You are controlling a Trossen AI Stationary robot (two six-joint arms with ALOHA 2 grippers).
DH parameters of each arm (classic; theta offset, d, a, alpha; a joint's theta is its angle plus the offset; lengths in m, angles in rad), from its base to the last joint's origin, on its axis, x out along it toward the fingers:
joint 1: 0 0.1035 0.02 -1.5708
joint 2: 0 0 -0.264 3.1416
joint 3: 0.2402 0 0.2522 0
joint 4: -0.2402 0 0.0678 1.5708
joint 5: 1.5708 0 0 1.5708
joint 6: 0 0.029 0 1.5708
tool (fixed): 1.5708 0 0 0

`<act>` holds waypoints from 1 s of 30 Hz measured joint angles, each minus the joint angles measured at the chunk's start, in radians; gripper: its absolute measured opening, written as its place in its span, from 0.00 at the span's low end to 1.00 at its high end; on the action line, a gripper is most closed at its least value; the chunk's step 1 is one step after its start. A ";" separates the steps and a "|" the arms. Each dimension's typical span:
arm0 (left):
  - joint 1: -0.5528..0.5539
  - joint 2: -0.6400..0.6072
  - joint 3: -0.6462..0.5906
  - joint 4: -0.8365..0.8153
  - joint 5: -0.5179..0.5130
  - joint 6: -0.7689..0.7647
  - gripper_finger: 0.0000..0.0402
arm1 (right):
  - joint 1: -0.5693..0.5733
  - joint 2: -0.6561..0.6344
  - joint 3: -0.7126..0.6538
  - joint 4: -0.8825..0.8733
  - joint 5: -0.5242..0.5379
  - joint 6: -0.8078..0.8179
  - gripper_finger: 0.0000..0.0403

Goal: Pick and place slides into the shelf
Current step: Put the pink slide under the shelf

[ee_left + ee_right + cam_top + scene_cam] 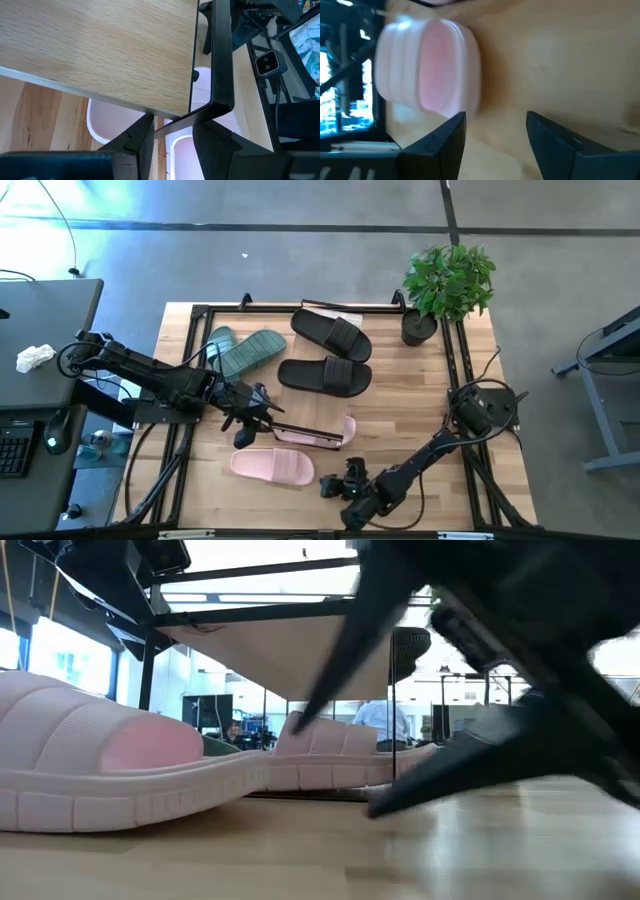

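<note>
Task status: well under way, 3 slides judged still unplaced.

Lower centre of high view: right gripper (338,486), fingers spread and empty, just beside pale pink slide (272,467) lying loose on table (480,430).

Centre: left gripper (247,420), fingers (142,137) closed on the black frame corner of the shelf (312,432). Second pink slide (345,428) partly under the shelf top; placement judged in progress.

Upper centre: 2 black slides (322,375), (331,333) placed on the shelf top. Upper left of centre: 2 green slides (252,350), (219,340) loose. Upper right: potted plant (447,285).
</note>
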 joint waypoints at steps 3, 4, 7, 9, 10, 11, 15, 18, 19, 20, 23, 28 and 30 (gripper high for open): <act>0.000 0.000 0.000 0.000 0.000 0.000 0.29 | -0.016 0.000 0.000 0.042 0.012 -0.026 0.49; 0.000 0.000 0.000 0.000 0.000 0.000 0.29 | -0.021 0.000 0.000 0.046 0.016 -0.026 0.49; 0.000 0.000 0.000 0.000 -0.001 0.003 0.29 | -0.033 -0.001 0.000 0.043 -0.007 -0.029 0.49; 0.000 0.000 0.000 0.000 -0.004 0.003 0.29 | -0.043 -0.001 0.000 0.049 -0.037 -0.056 0.49; 0.000 0.000 0.000 0.000 -0.004 0.003 0.29 | -0.048 -0.001 0.000 0.056 -0.050 -0.076 0.49; 0.000 0.000 0.000 0.000 -0.003 0.003 0.29 | -0.055 -0.001 0.000 0.068 -0.061 -0.095 0.49; 0.000 0.000 0.000 0.000 -0.004 0.003 0.29 | -0.082 -0.001 0.000 0.114 -0.079 -0.158 0.49; 0.000 0.000 0.000 0.001 -0.004 0.003 0.29 | -0.098 -0.001 0.000 0.120 -0.102 -0.164 0.49; 0.000 0.000 0.000 0.000 -0.003 0.003 0.29 | -0.101 -0.001 0.000 0.116 -0.117 -0.161 0.49; 0.000 0.000 0.000 0.000 -0.004 0.003 0.29 | -0.103 -0.001 0.000 0.110 -0.128 -0.163 0.49; 0.000 0.000 0.000 0.001 -0.004 0.003 0.29 | -0.106 -0.001 0.000 0.110 -0.155 -0.169 0.49; 0.000 0.000 0.000 0.001 -0.004 0.003 0.29 | -0.113 -0.001 0.000 0.112 -0.198 -0.181 0.48; 0.000 0.000 0.000 0.001 -0.004 0.003 0.29 | -0.118 -0.001 0.000 0.115 -0.203 -0.190 0.45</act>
